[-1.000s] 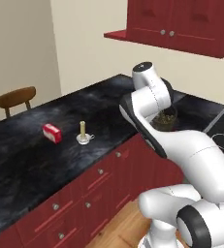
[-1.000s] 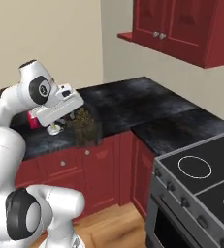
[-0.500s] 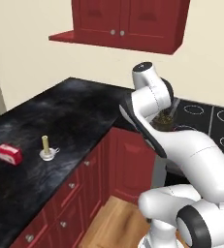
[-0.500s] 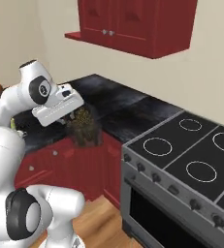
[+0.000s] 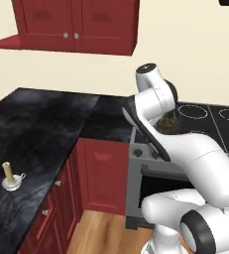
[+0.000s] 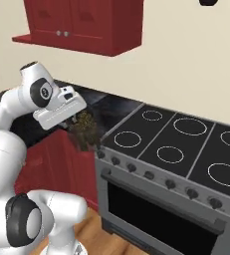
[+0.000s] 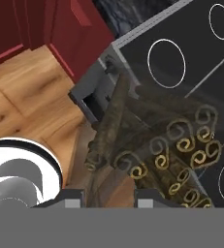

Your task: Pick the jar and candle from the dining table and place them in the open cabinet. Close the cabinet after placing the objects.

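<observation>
I'm seeing the tool (image 7: pixel 105 193) clamping the tall clear glass jar packed with dark olive-brown curled sticks (image 6: pixel 86 130), jaws narrowed onto its glass wall. The jar is hanging off the white arm's hand, in mid-air, over the front left corner of the grey steel range with the flat black cooktop (image 6: pixel 176 149). In the hand view the sticks are showing as rolled bark-like tubes with spiral yellow ends, fanning out across the glass; I can't make out the dark lid. From the left base view the jar (image 5: pixel 167 123) is sitting partly behind the arm's upper link, just in front of the thin white burner rings.

The short pale yellow-tan stick candle in its small round white saucer holder (image 5: pixel 10 176) is standing upright on the black marbled stone surface (image 5: pixel 41 124), near its front edge, well apart from the arm. Red panelled drawer fronts with round silver knobs (image 5: pixel 54 208) are running below that edge.

The red wooden wall cabinet with panelled doors (image 5: pixel 76 25) is hanging above the surface; two small silver knobs are sitting side by side at the door seam, and a flat red panel is sticking out at its lower left. Below, warm wood plank floor (image 7: pixel 31 101).
</observation>
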Controlling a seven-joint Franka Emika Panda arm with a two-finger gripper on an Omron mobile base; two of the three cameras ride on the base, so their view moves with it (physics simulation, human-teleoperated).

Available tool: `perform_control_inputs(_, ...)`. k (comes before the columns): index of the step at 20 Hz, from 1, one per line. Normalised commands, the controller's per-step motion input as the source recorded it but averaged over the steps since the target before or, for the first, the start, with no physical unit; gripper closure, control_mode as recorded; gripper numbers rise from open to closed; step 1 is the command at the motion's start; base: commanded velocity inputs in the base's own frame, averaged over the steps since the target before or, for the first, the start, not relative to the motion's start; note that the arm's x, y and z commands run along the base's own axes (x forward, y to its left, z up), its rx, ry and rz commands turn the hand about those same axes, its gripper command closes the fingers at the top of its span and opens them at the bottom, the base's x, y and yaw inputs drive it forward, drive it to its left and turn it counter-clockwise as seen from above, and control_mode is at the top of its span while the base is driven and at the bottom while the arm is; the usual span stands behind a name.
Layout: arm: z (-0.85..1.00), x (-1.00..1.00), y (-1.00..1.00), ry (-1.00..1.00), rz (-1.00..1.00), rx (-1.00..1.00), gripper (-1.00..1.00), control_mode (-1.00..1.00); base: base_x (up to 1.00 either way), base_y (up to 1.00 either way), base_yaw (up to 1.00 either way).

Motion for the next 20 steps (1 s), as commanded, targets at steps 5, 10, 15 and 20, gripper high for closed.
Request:
perform_control_inputs(5,0.0,0.0,0.0,0.0,0.0,0.0,1.0,1.0,0.0,-0.11,-0.43)
perform_control_inputs(10,0.0,0.0,0.0,0.0,0.0,0.0,1.0,1.0,0.01,-0.14,-0.41)
perform_control_inputs(15,0.0,0.0,0.0,0.0,0.0,0.0,1.0,1.0,0.05,-0.16,-0.42)
perform_control_inputs(20,0.0,0.0,0.0,0.0,0.0,0.0,1.0,1.0,0.07,-0.2,-0.41)
